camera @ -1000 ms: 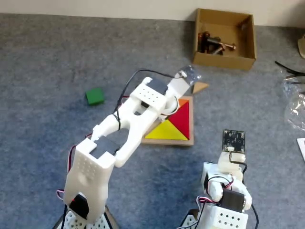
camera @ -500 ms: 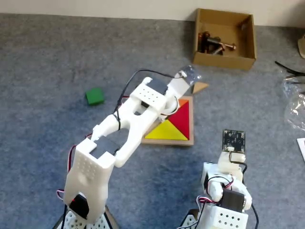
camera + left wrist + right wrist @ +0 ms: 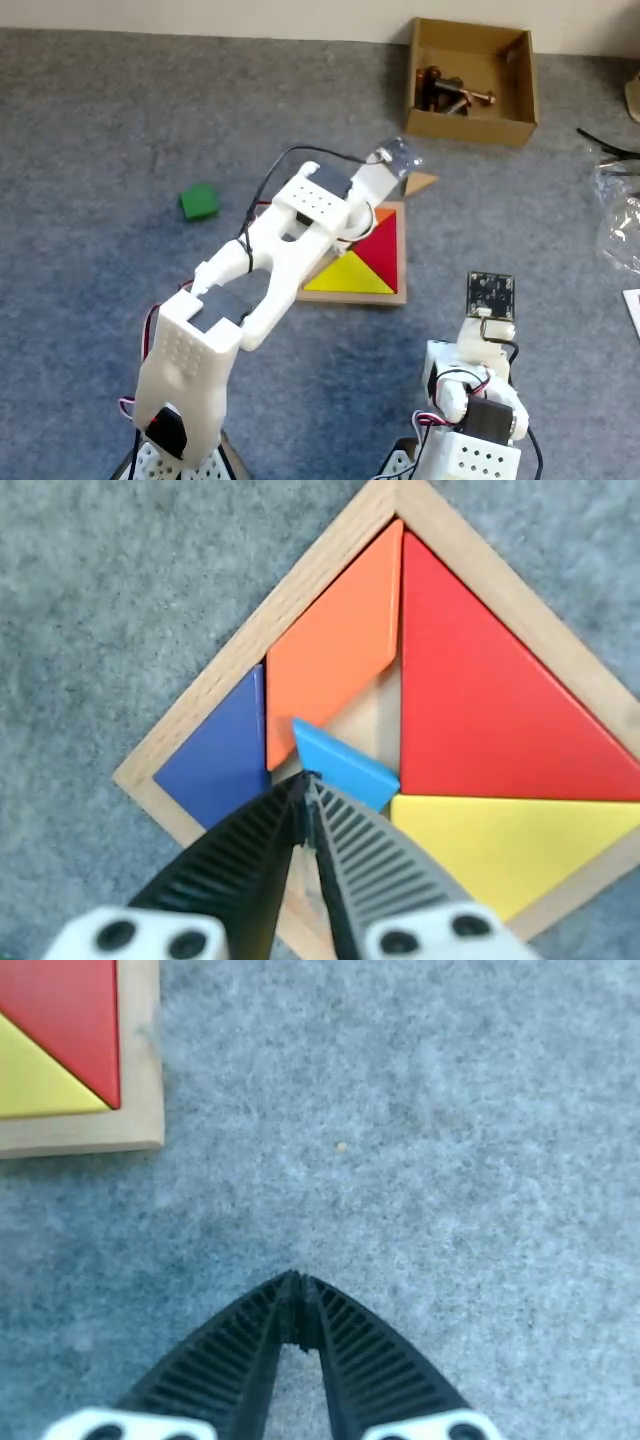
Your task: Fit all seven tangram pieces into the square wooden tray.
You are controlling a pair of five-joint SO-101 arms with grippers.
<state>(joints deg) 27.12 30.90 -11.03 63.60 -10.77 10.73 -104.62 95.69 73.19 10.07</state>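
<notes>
The square wooden tray [image 3: 300,590] holds a red triangle [image 3: 480,700], a yellow triangle [image 3: 500,850], an orange parallelogram [image 3: 330,660] and a dark blue triangle [image 3: 215,765]. A light blue triangle [image 3: 345,765] lies askew in the bare gap between them. My left gripper [image 3: 306,780] is shut, its tips touching that piece's near corner. In the high view the left arm [image 3: 300,225] covers the tray's left half [image 3: 402,255]. A green piece [image 3: 199,201] lies on the carpet far to the left. My right gripper [image 3: 298,1285] is shut over bare carpet near the tray's corner [image 3: 135,1130].
A tan wooden triangle [image 3: 421,182] rests just beyond the tray's far right corner. A cardboard box [image 3: 470,122] with metal parts stands at the back right. Cables and clear plastic [image 3: 618,215] lie at the right edge. Grey carpet lies open to the left.
</notes>
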